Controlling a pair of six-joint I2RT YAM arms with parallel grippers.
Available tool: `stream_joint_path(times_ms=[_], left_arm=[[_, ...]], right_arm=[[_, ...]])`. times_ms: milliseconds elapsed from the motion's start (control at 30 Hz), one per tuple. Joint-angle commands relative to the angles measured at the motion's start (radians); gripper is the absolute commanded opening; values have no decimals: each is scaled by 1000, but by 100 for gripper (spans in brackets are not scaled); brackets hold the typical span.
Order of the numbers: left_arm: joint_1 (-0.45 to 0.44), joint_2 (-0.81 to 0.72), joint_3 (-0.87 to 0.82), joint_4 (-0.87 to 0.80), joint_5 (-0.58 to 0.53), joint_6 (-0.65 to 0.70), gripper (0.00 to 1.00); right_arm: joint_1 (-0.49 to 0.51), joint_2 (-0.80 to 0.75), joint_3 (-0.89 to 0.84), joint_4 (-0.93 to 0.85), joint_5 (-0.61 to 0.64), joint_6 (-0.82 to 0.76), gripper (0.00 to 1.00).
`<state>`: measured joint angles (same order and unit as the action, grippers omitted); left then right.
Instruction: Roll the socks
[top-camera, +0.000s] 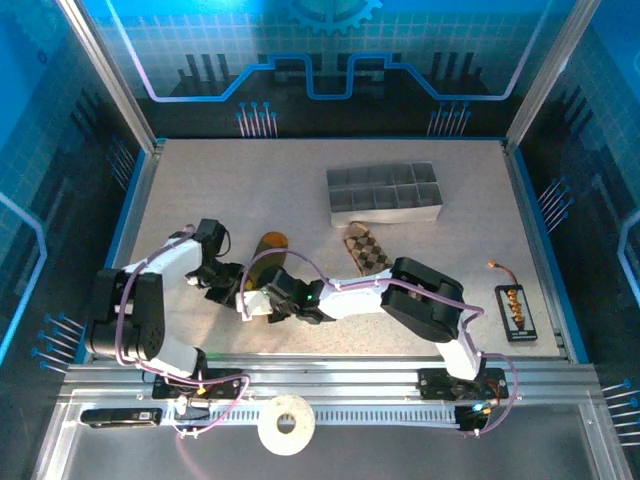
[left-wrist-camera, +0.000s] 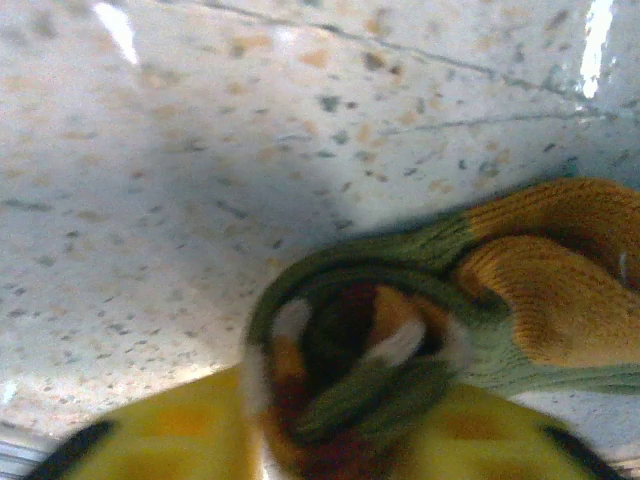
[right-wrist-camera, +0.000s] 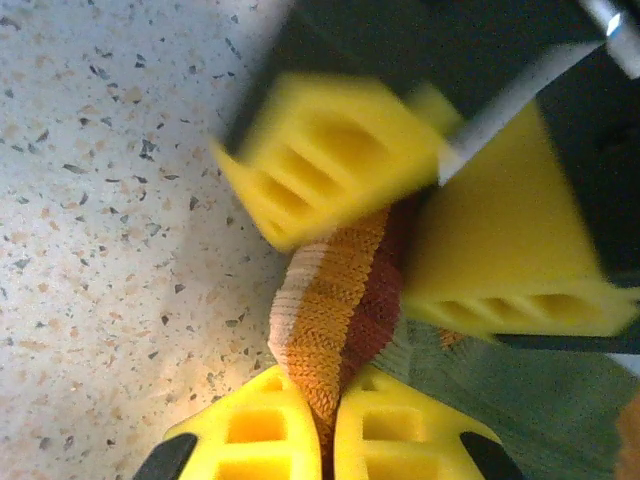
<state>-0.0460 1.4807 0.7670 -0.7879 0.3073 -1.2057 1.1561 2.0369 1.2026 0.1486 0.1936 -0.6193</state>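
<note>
The olive-green sock (top-camera: 270, 250), with an orange toe, lies at the near middle of the table, its striped end rolled up (left-wrist-camera: 360, 350). My left gripper (left-wrist-camera: 340, 445) stands open, its yellow fingers (left-wrist-camera: 150, 440) on either side of the roll. My right gripper (right-wrist-camera: 330, 405) is shut on the sock's orange, cream and dark red end (right-wrist-camera: 335, 310), right in front of the left gripper's fingers (right-wrist-camera: 330, 160). In the top view both grippers meet at the roll, left gripper (top-camera: 238, 285) and right gripper (top-camera: 264, 300). The brown diamond-check sock (top-camera: 367, 250) lies flat to the right, untouched.
A grey compartment tray (top-camera: 385, 193) stands behind the socks. A small black board with a wire (top-camera: 515, 310) lies at the right edge. A roll of white tape (top-camera: 286, 424) sits on the front rail. The right arm (top-camera: 425, 300) stretches leftward across the near table.
</note>
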Motion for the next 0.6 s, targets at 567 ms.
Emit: stream_joint_path(times_ms=[567], left_arm=[[75, -239, 18, -75, -86, -55, 88]], right_arm=[[-173, 106, 101, -330, -495, 352, 0]])
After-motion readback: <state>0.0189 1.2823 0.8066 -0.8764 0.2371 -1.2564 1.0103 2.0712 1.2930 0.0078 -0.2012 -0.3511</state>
